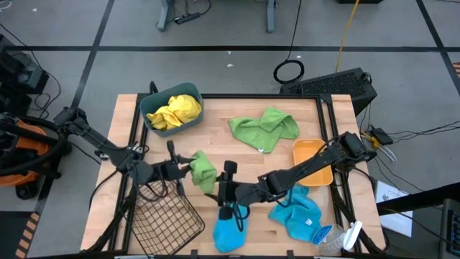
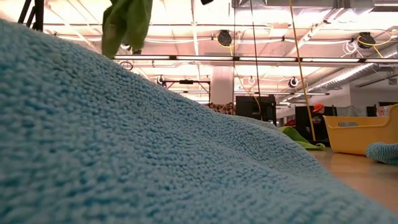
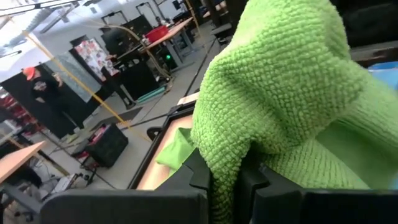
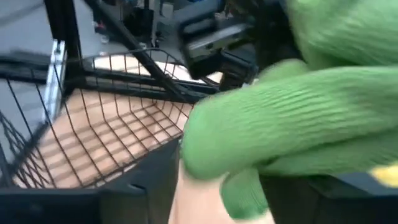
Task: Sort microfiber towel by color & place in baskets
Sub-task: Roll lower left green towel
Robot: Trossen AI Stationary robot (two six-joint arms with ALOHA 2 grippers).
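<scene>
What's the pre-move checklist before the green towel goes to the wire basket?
1. Left gripper shut on held green towel: ok.
2. Right gripper clear of that towel: cannot tell; it sits right beside it, jaws in mid-change.
3. Wire basket empty, under the left arm: ok.
4. Second green towel collected: not ok, lies on table.
5. Blue towels binned: not ok, both on table.
6. Yellow towels in teal bin: ok.
</scene>
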